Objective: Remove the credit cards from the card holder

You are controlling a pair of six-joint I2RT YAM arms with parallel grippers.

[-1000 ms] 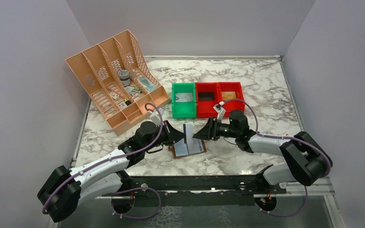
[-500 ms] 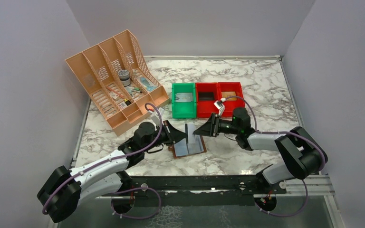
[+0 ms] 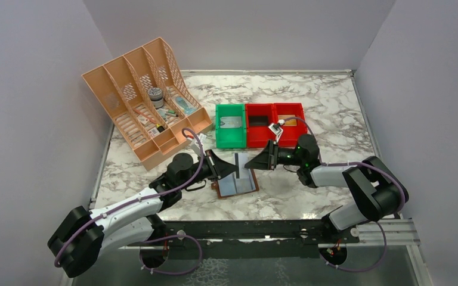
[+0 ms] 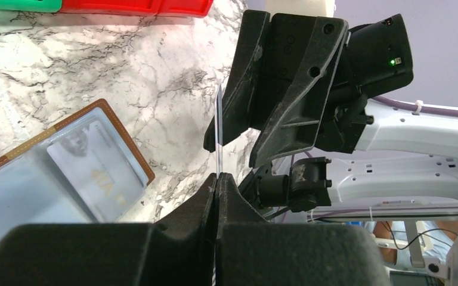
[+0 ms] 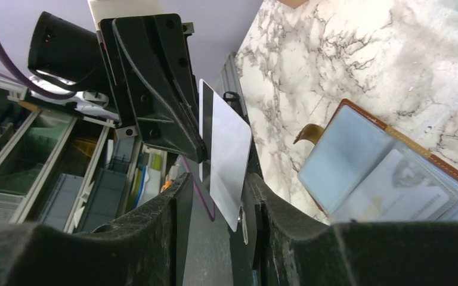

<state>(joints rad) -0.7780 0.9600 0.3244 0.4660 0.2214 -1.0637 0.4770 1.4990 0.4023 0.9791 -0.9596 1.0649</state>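
The left gripper is clamped tight on the left long edge of one credit card. It holds the card nearly flat above the card holder. The right gripper faces it from the other side, its jaws apart with the card's free end between its fingers. The right wrist view is too close to tell whether either pad touches the card.

The card holder lies open and flat on the worktop, near the middle of the near edge and just below both grippers. Its pale lining faces up and its brown tab points toward the left arm. A second card sits in the holder's clear sleeve.
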